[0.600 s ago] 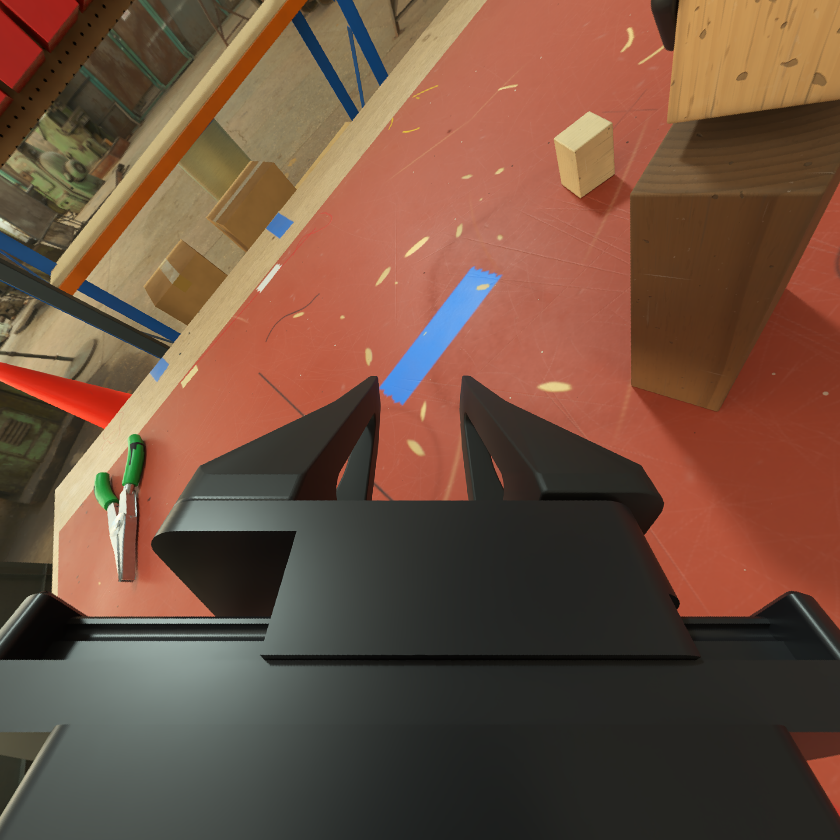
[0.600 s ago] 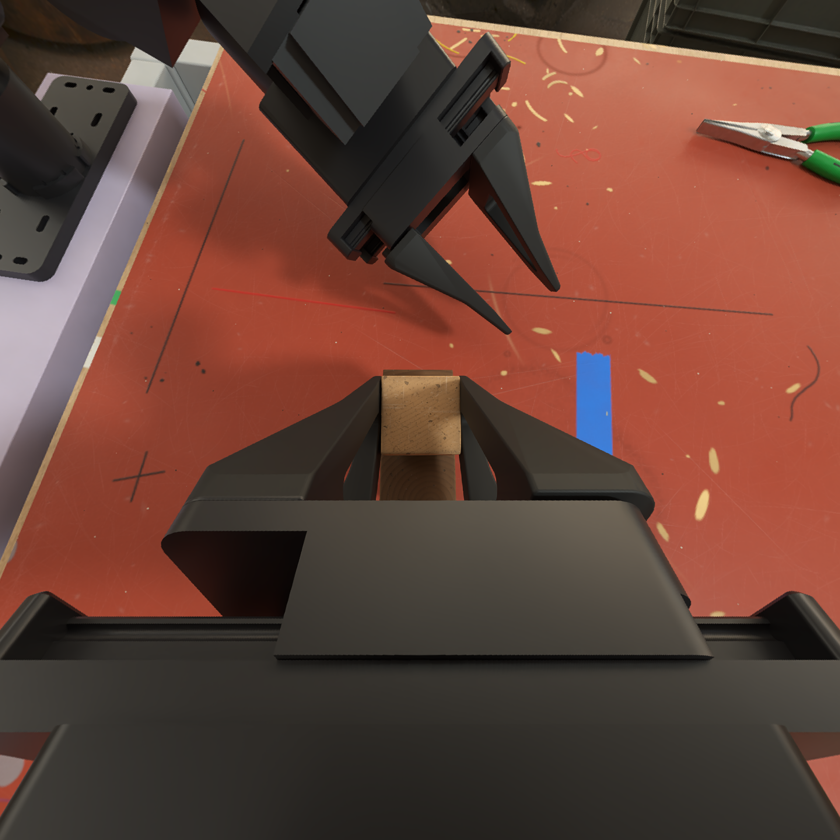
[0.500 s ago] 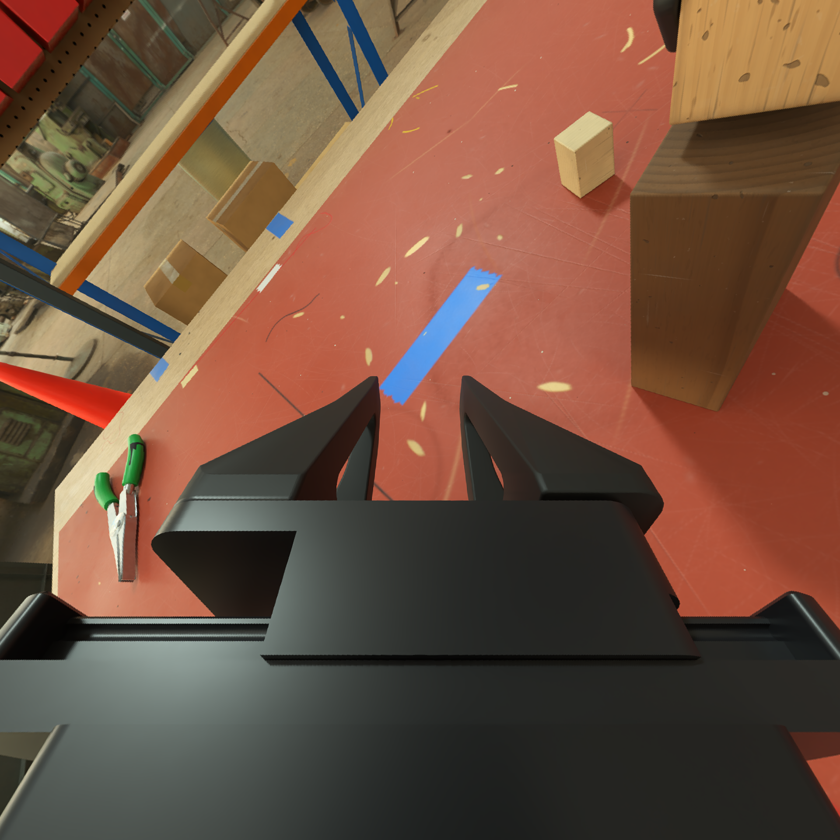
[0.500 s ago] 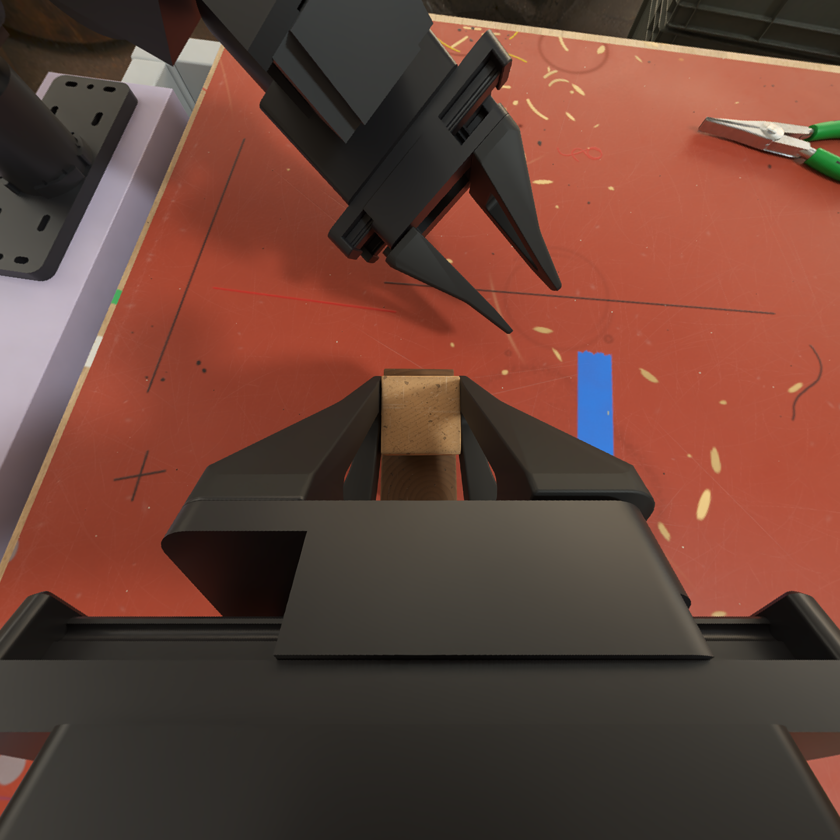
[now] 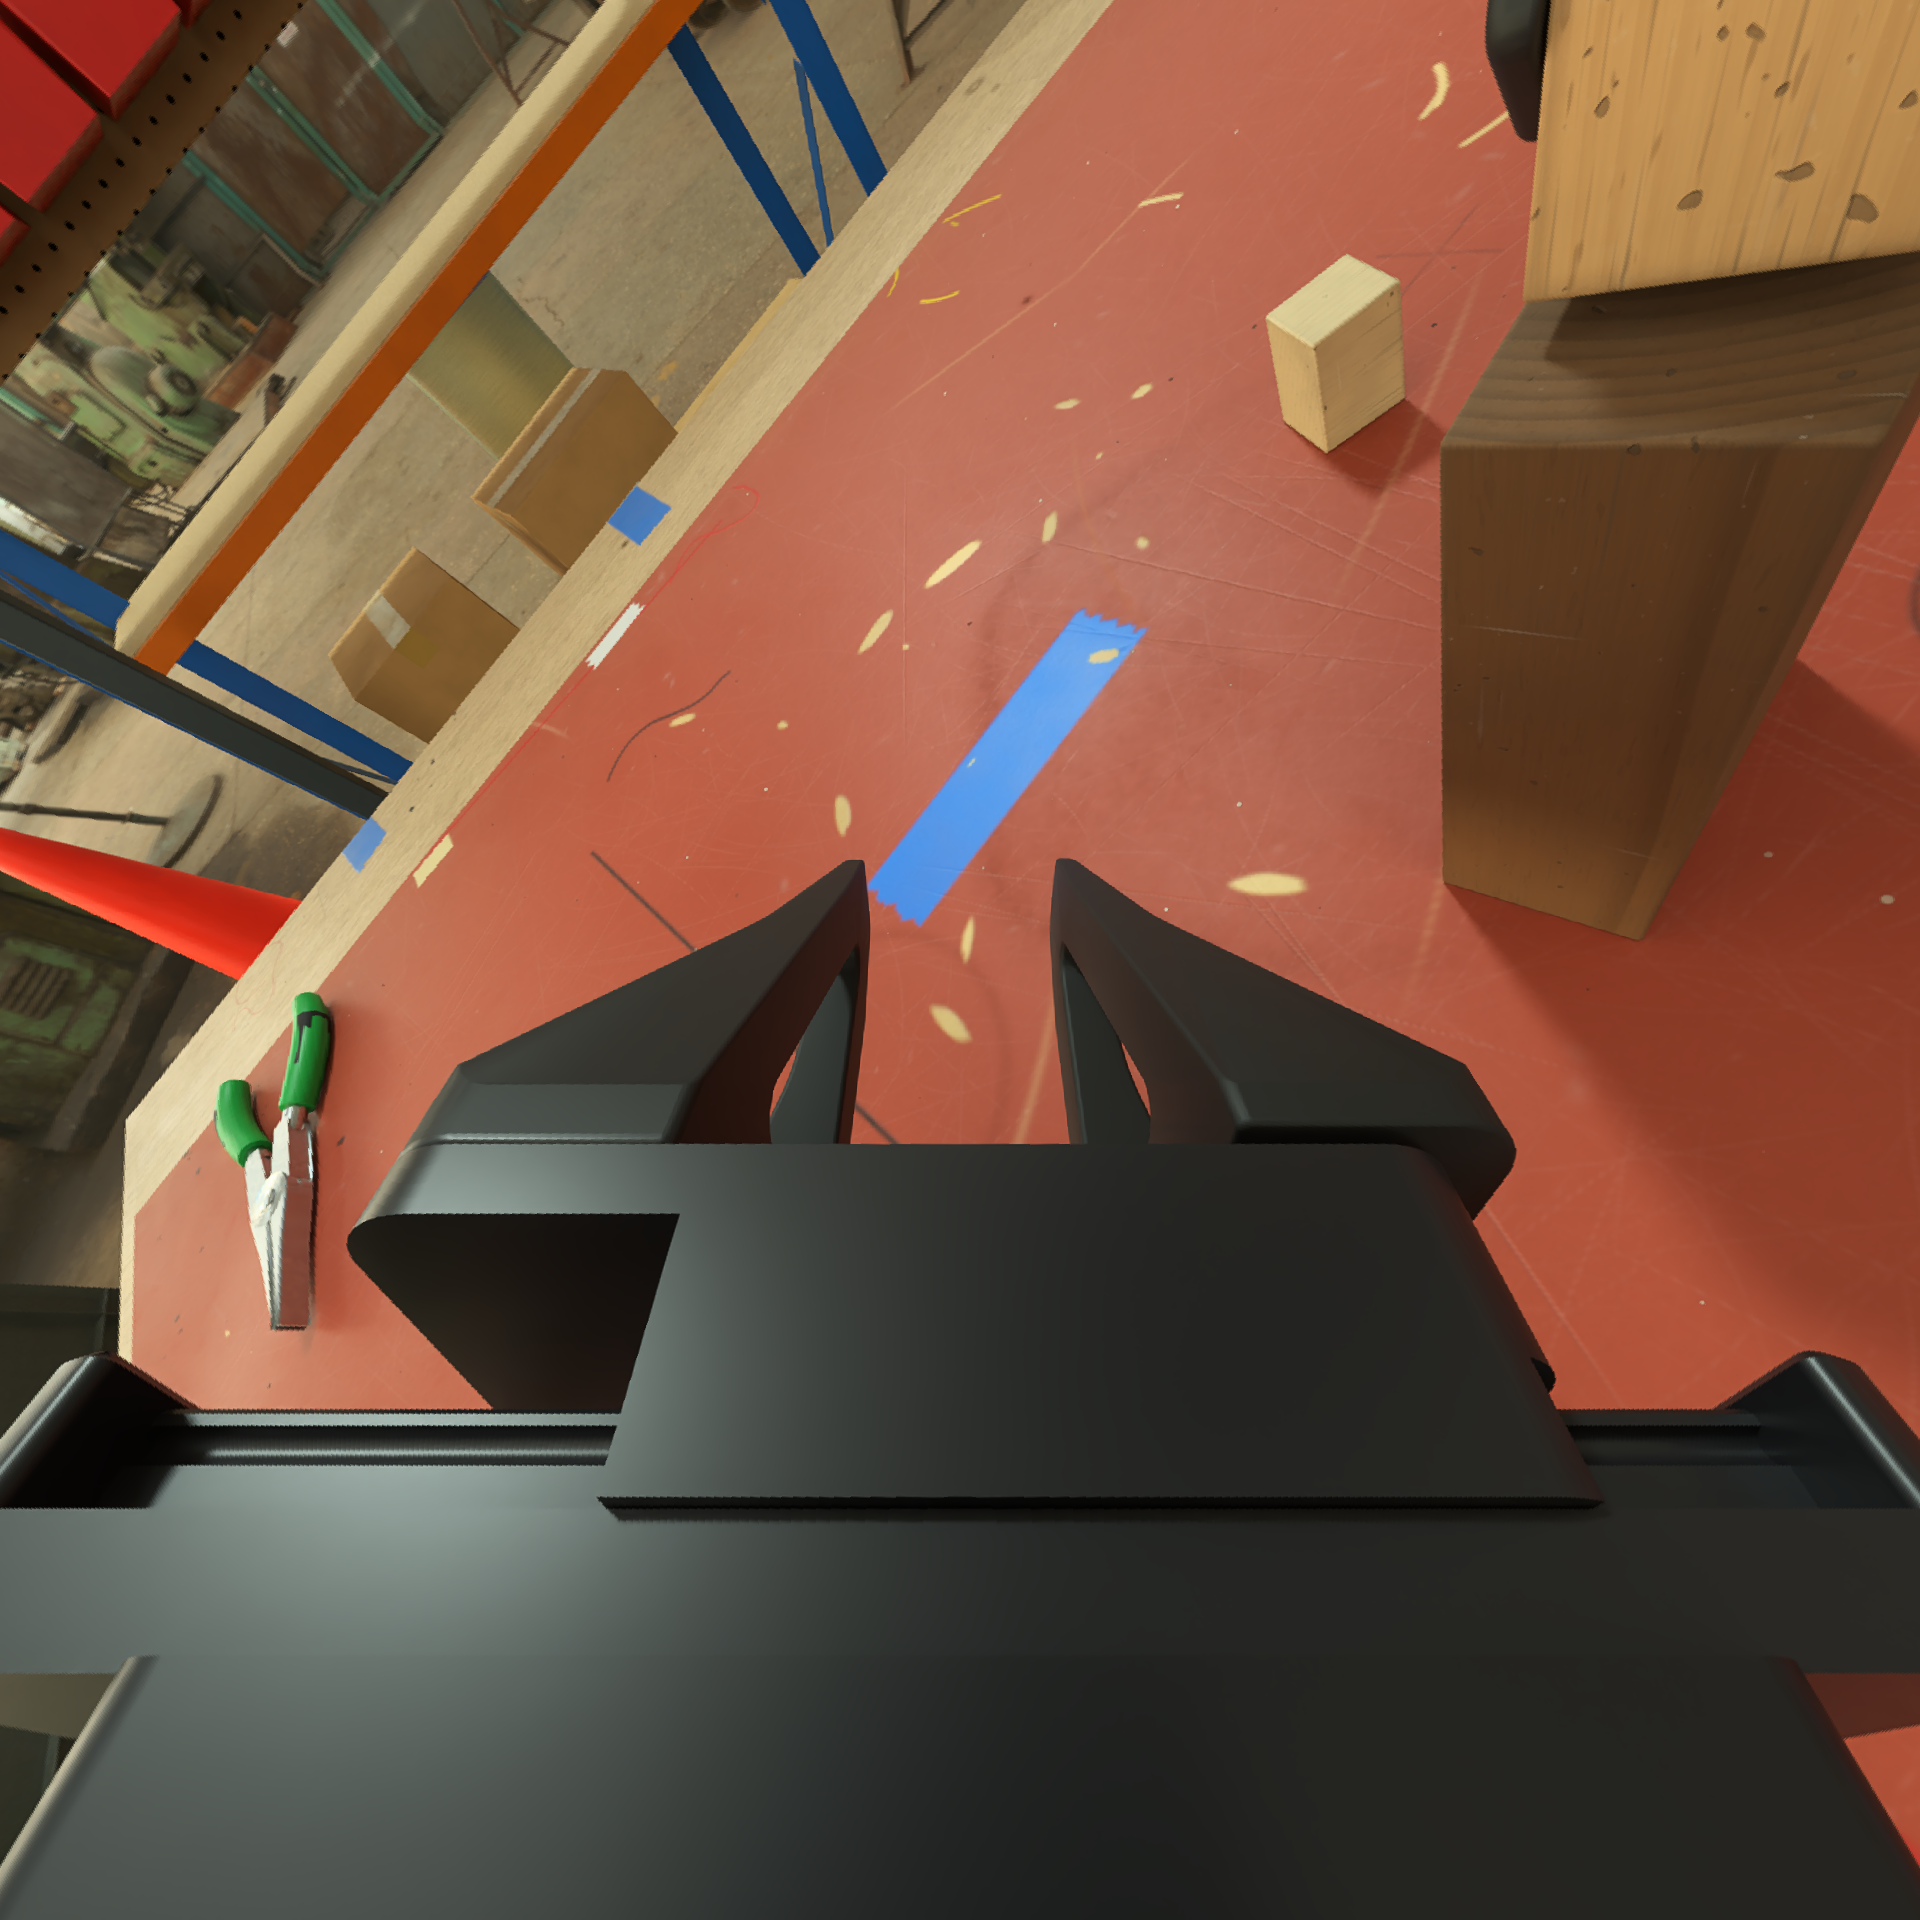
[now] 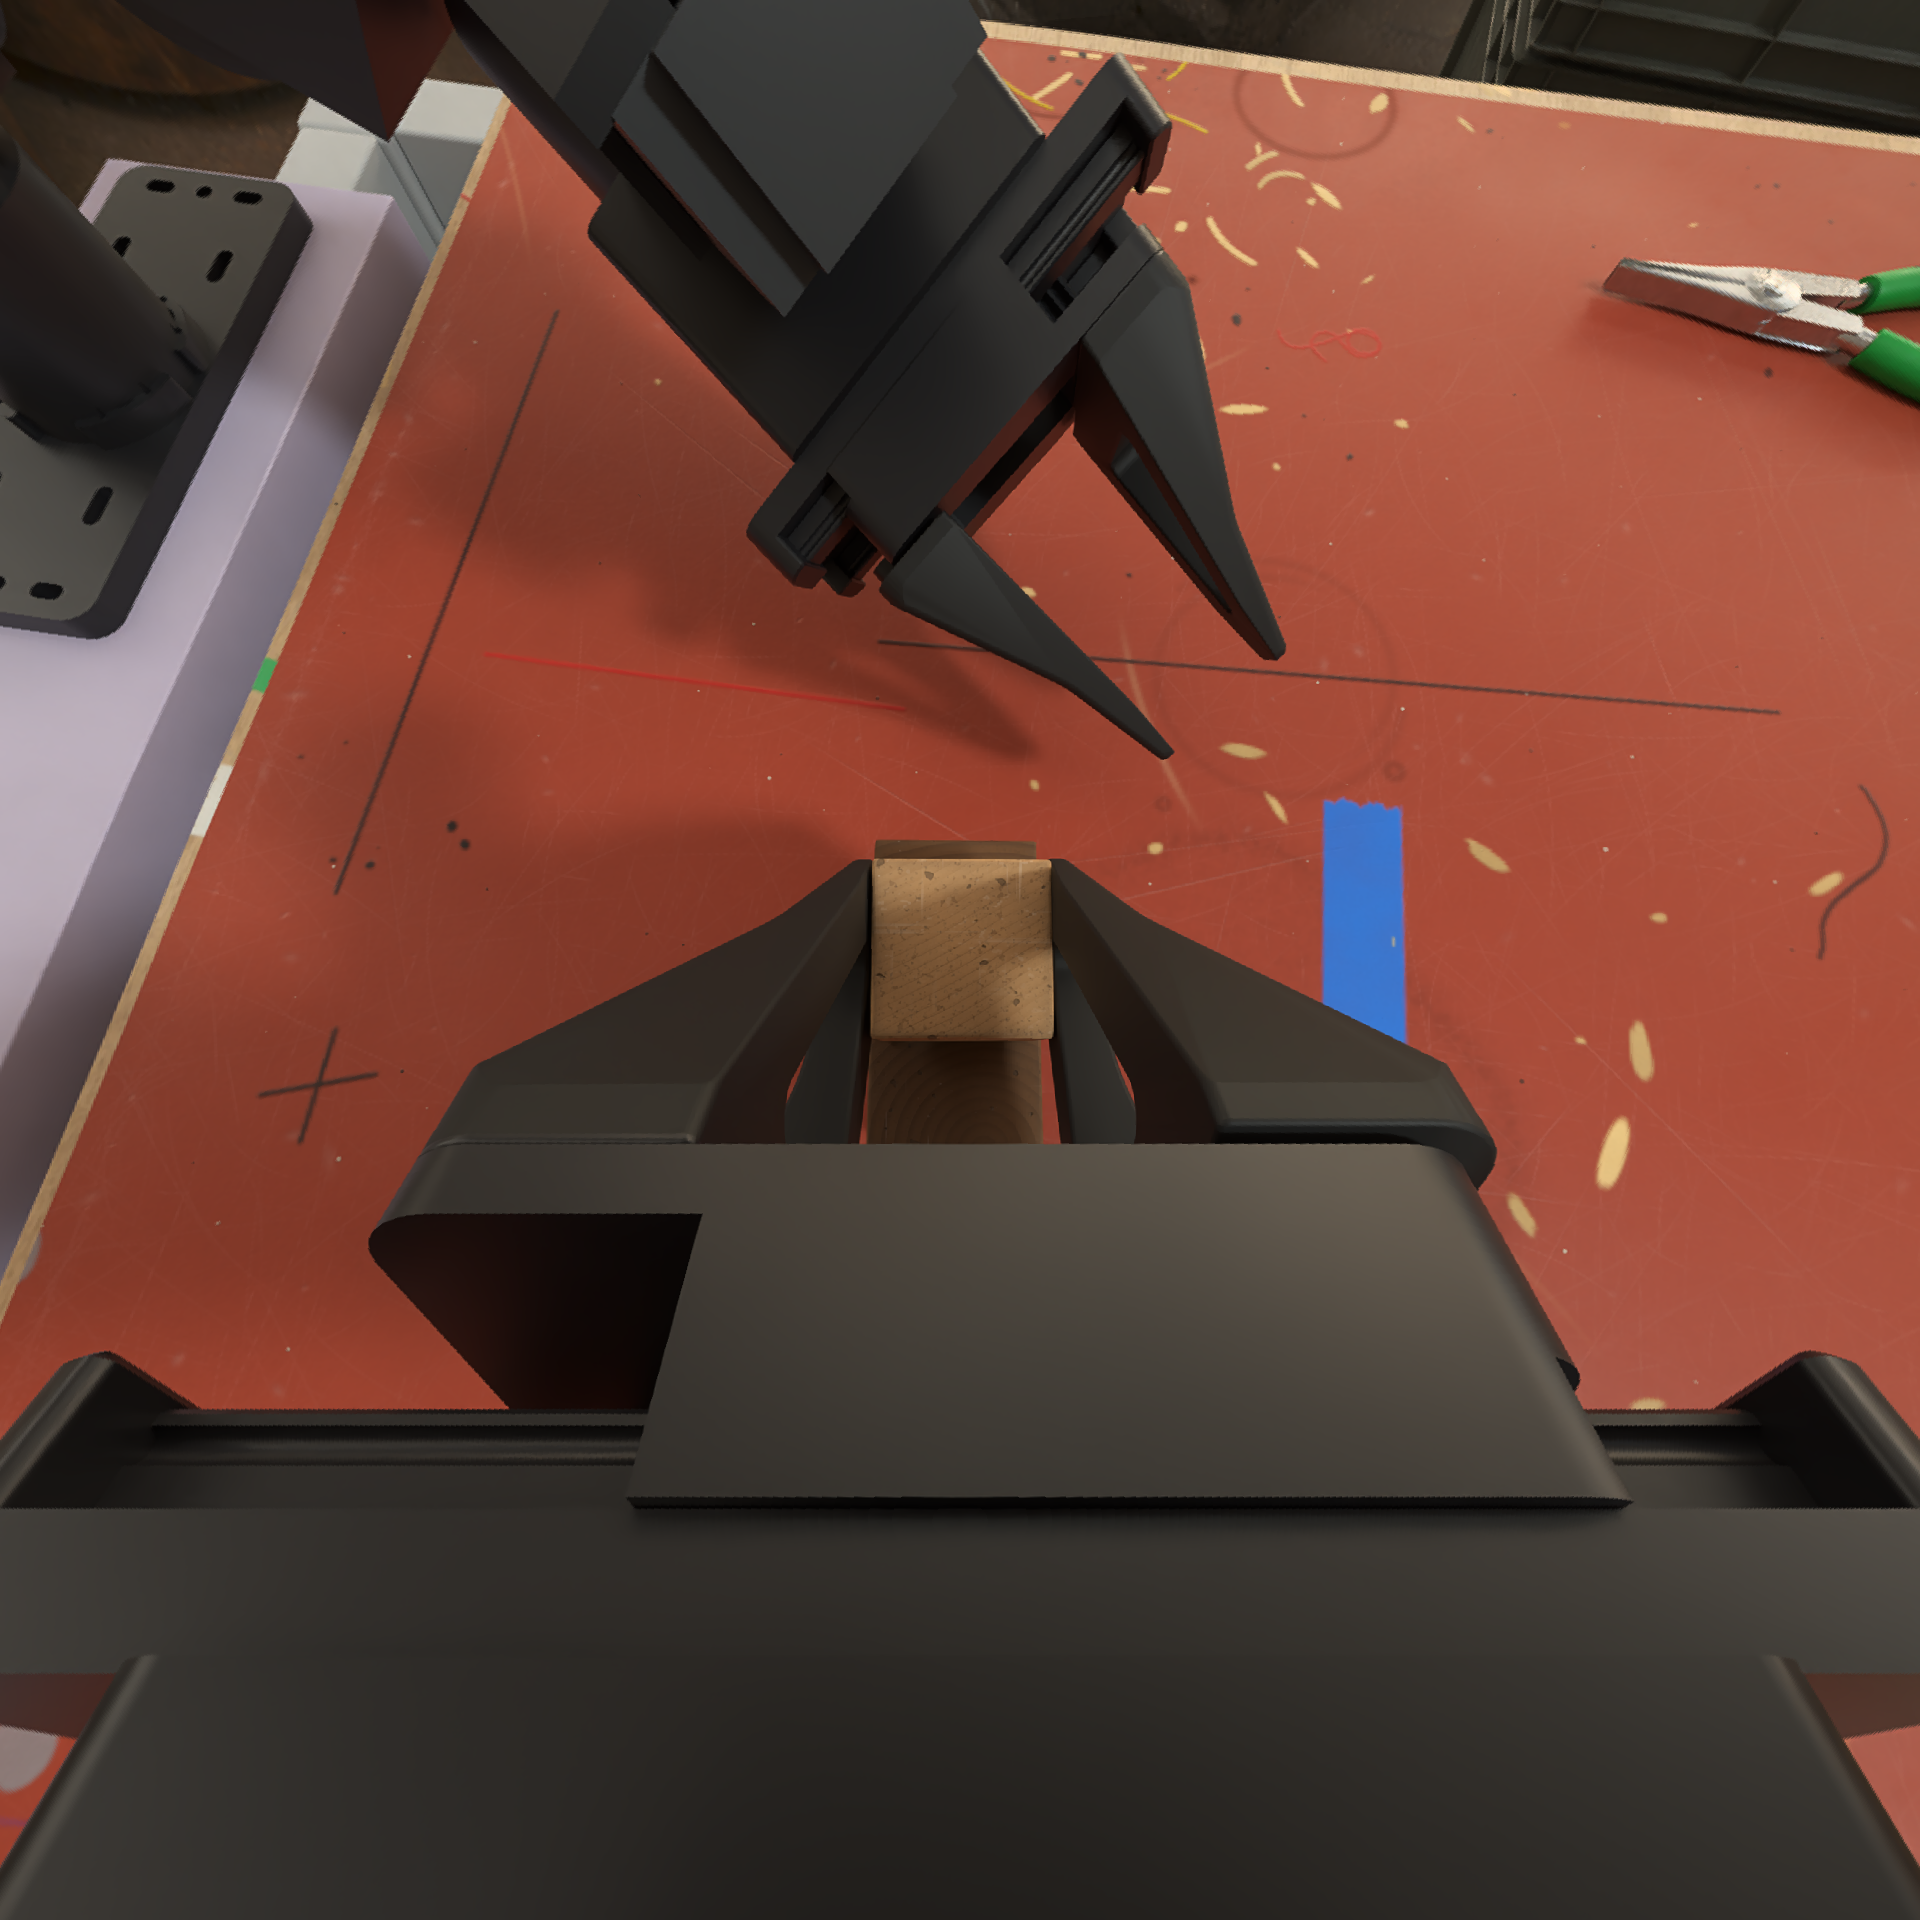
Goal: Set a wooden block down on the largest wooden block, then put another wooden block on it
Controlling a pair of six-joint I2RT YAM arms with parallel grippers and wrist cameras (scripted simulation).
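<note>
In the left wrist view, the left gripper [image 5: 961, 894] is hovering empty, fingers parted, above the red table [image 5: 1195, 1091], with a small pale block [image 5: 1335, 348] lying at one o'clock beside the dark largest block [image 5: 1621, 665], itself carrying a knotty light block [image 5: 1725, 135]. In the right wrist view, the right gripper [image 6: 961, 883] is clamping that light block atop the dark one, the left gripper hanging at twelve o'clock.
</note>
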